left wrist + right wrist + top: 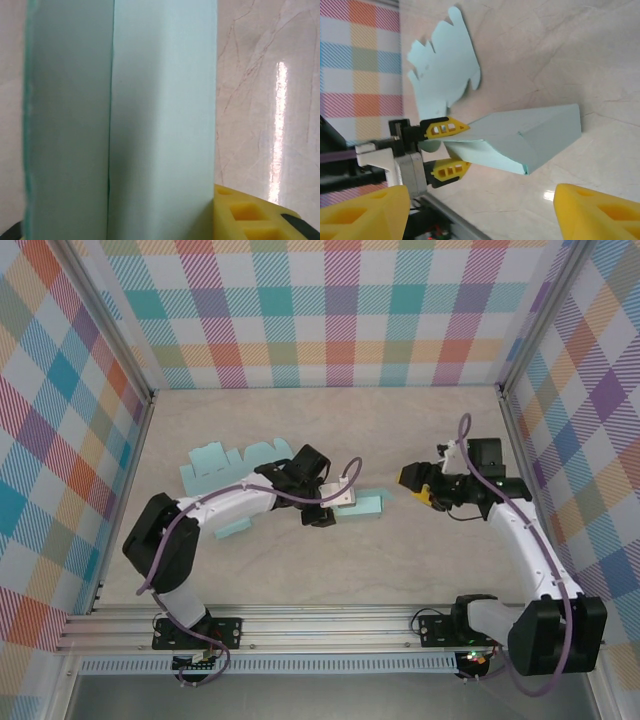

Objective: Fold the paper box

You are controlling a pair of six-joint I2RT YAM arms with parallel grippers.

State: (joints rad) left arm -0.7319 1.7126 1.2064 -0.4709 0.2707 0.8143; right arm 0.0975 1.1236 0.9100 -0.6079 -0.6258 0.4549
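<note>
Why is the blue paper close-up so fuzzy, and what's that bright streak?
Left wrist view: the paper box sits against the lens, so it goes soft; the streak is light glare on the glossy table. Right wrist view: the fingers of the right claw blur, the box is sharp.

Marbled tabletop [330, 570], plaid walls [330, 300]

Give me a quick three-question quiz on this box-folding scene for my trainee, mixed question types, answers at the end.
1. True or false: the right gripper is clamped on the paper box.
2. What else lies on the table? A) a flat teal sheet B) scissors C) a cup
3. Which gripper's fingers are closed on the box's end?
Key: 1 false; 2 A; 3 left gripper.
</note>
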